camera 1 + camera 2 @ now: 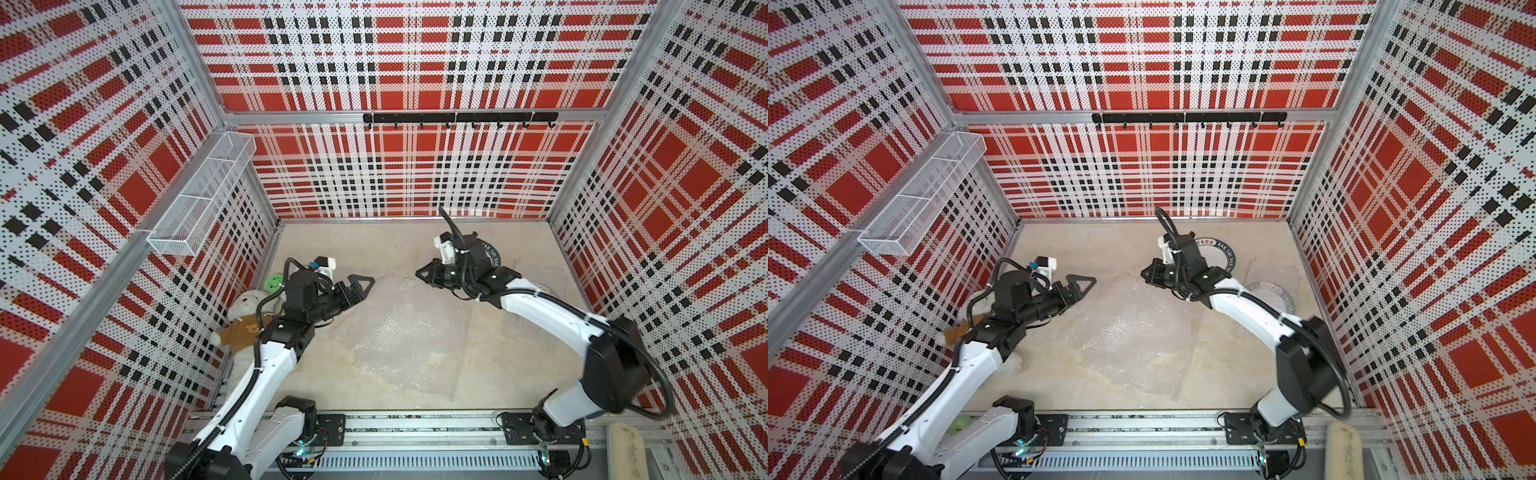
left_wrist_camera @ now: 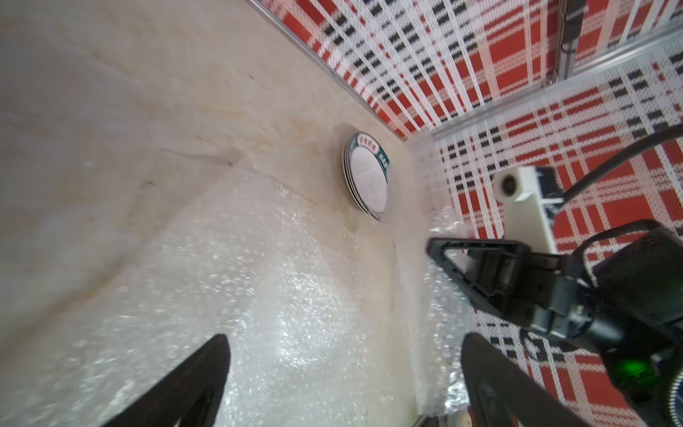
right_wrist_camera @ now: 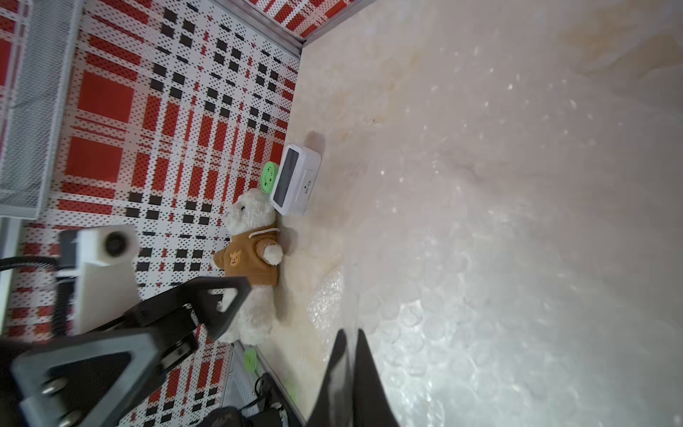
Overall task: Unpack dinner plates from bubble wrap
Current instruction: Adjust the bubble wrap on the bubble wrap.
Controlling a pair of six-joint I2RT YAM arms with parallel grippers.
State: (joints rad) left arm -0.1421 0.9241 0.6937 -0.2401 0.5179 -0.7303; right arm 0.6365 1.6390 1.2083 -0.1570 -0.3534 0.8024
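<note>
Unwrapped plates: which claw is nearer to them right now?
Right. The right claw sits just beside the unwrapped plates, toward the table's middle. The left claw is farther off, across the bubble wrap.

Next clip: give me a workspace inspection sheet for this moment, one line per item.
Surface: beige stone-look table, no spills seen.
Job's things: plates stacked uncovered near the back wall; bubble wrap spread mid-table, one edge raised.
Clutter: teddy bear, green disc and white clock by the wall on the left arm's side.
Grippers: left gripper open above the wrap; right gripper shut on the raised edge.
Cables: black cables loop off both arms, none snagged.
Surroundings: plaid walls, wire basket, hook rail.
</note>
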